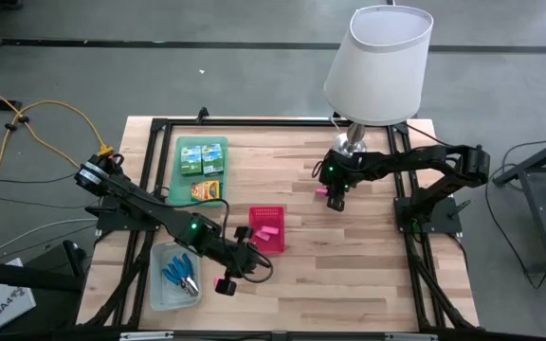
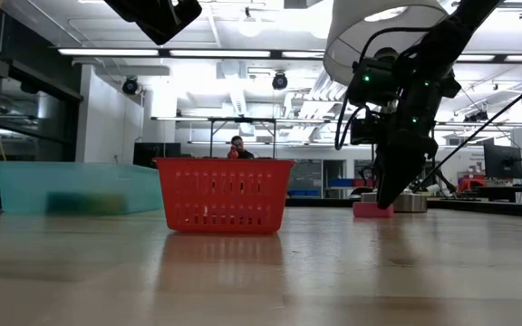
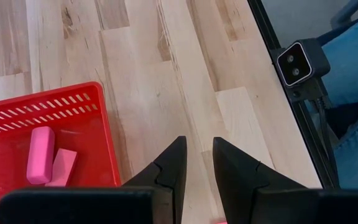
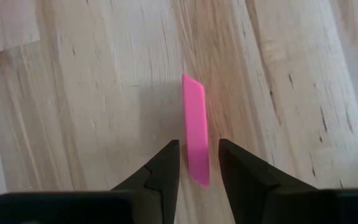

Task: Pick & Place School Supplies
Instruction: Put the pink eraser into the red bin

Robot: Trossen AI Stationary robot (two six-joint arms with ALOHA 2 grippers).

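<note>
A pink eraser block (image 4: 193, 112) stands on its long thin edge on the bare wood near the lamp, and also shows in the low view (image 2: 372, 209). My right gripper (image 4: 199, 149) points down over it, open, one finger on either side with a small gap to each. My left gripper (image 3: 199, 146) is open a little and hovers over bare wood, beside the red mesh basket (image 1: 266, 227) on its near side. Two pink eraser blocks (image 3: 42, 155) lie in that basket. Green-and-yellow boxes (image 1: 203, 157) lie on the green tray. Blue-handled tools (image 1: 180, 275) lie in the clear bin.
A lamp with a white shade (image 1: 379, 62) stands at the table's far edge, right behind my right gripper (image 1: 336, 199). The green tray (image 1: 184, 175) and clear bin (image 1: 159, 289) line the left side. A small camera (image 3: 299, 64) sits at the near edge. Bare wood lies to the right of the basket.
</note>
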